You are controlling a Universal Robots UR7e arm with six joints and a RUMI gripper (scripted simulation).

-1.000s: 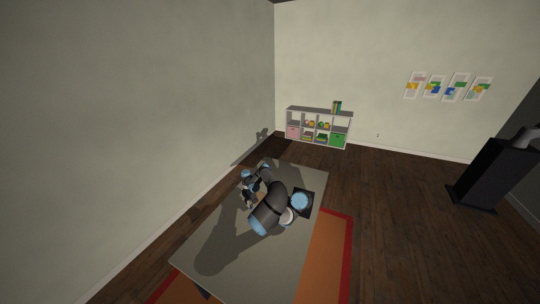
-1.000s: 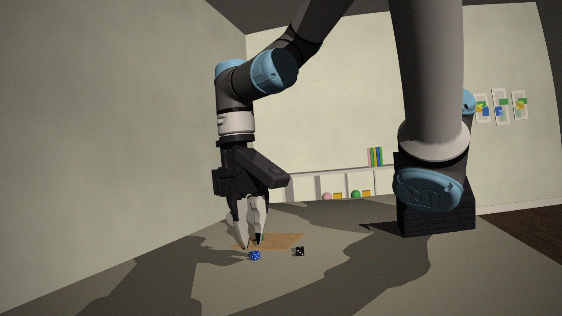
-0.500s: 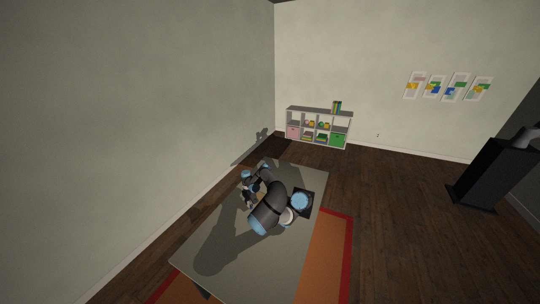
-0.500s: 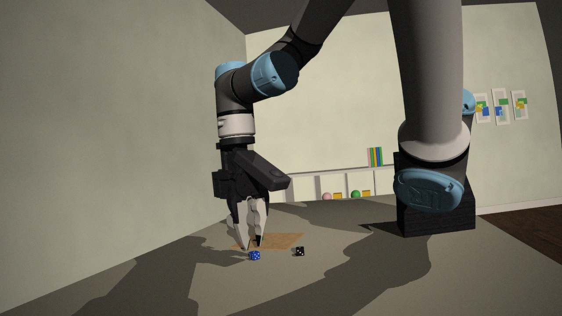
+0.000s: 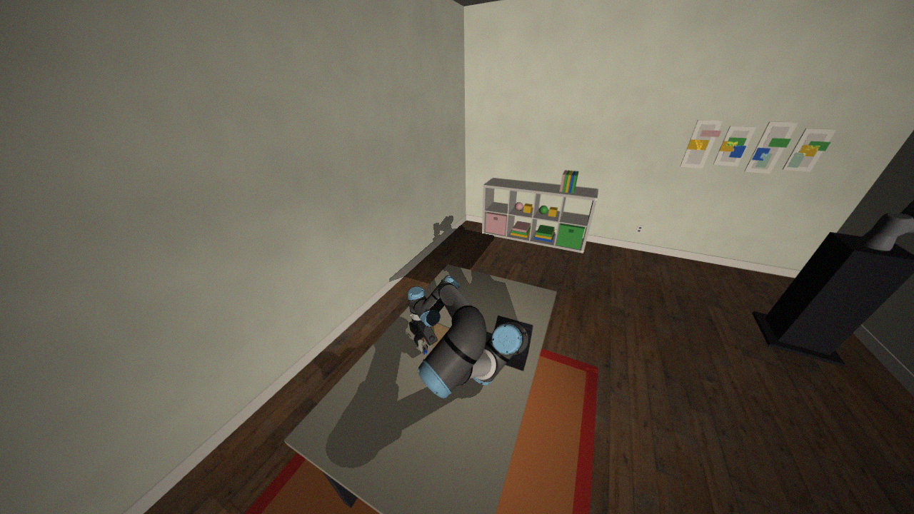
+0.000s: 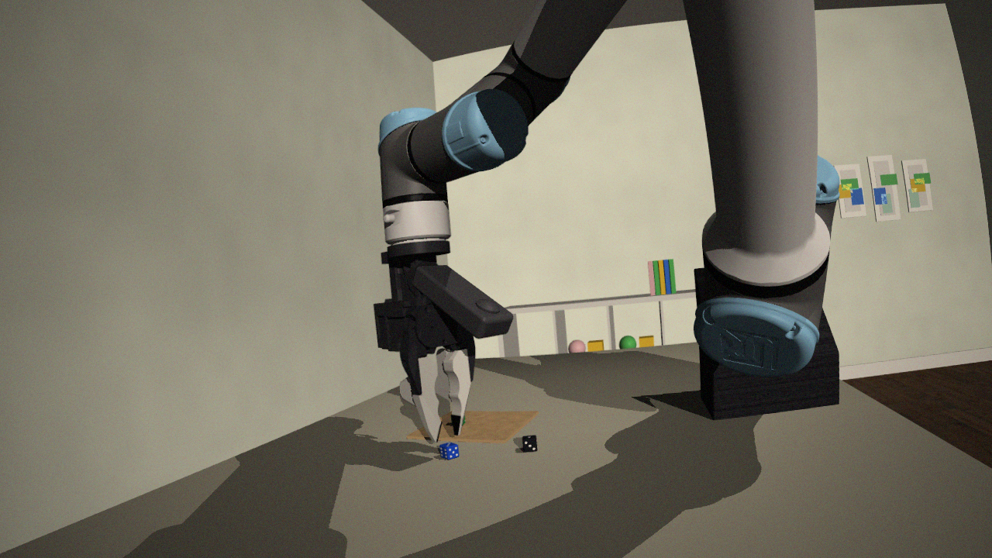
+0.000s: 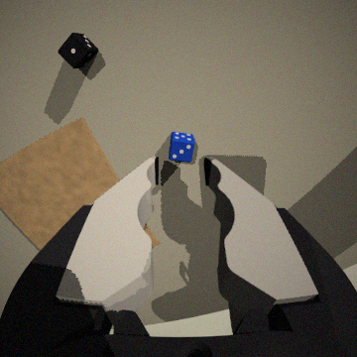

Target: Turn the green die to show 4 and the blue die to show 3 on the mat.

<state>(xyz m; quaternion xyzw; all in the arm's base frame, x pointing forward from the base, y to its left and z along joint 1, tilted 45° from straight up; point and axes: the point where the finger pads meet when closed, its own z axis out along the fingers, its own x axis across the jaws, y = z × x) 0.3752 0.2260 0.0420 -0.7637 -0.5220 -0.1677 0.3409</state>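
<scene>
Where fingertips part, blue die (image 5: 425,350) (image 6: 449,451) (image 7: 181,147) just beyond, unheld

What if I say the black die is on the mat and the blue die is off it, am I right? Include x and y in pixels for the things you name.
Not quite: the black die (image 6: 528,443) (image 7: 77,50) is off the mat (image 5: 442,328) (image 6: 496,426) (image 7: 55,183) too. The wrist view shows a gap between them. The blue die (image 5: 425,350) (image 6: 449,451) (image 7: 181,147) is off it, just as you said.
</scene>
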